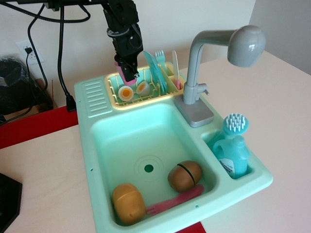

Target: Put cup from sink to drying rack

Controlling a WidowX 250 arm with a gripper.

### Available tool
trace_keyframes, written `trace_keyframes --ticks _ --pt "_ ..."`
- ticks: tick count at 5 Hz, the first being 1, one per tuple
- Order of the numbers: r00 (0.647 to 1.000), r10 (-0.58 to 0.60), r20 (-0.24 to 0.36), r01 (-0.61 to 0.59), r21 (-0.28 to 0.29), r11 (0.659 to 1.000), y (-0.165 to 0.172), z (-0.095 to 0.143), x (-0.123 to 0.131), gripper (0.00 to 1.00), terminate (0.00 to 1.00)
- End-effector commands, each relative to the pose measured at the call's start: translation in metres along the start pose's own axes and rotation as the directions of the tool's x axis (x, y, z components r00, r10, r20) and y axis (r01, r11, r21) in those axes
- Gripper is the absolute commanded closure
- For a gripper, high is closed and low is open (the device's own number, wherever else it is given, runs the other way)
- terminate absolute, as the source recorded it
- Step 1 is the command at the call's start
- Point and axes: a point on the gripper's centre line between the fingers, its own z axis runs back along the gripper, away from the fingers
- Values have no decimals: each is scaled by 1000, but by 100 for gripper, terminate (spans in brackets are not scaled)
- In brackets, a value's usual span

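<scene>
My gripper (pixel 127 73) hangs over the left part of the pale yellow drying rack (pixel 112 99), at the back of the mint-green sink (pixel 92 145). It is shut on the small pink cup (pixel 130 75), which shows as pink between and beside the black fingers. The cup is held just above the rack's slots, over two egg halves (pixel 127 92). A teal plate (pixel 150 68) stands in the rack just right of the gripper.
A teal fork (pixel 159 55) and a pale utensil (pixel 175 60) stand in the rack. The grey faucet (pixel 209 46) rises to the right. In the basin lie a potato (pixel 129 201), a brown toy food (pixel 185 175) and a flat pink-red utensil (pixel 176 198). A bottle (pixel 232 156) and brush (pixel 236 124) sit at the right.
</scene>
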Motion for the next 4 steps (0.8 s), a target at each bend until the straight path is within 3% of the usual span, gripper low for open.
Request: trace_keyframes --ticks 1,3,4 --pt "1000 6 27 -6 -4 1000 11 -5 10 100 0" --pt "1000 4 -18 -4 -26 1000 9 -27 16 100 0" --pt "1000 19 -4 -19 -47 999 10 -16 14 0 0"
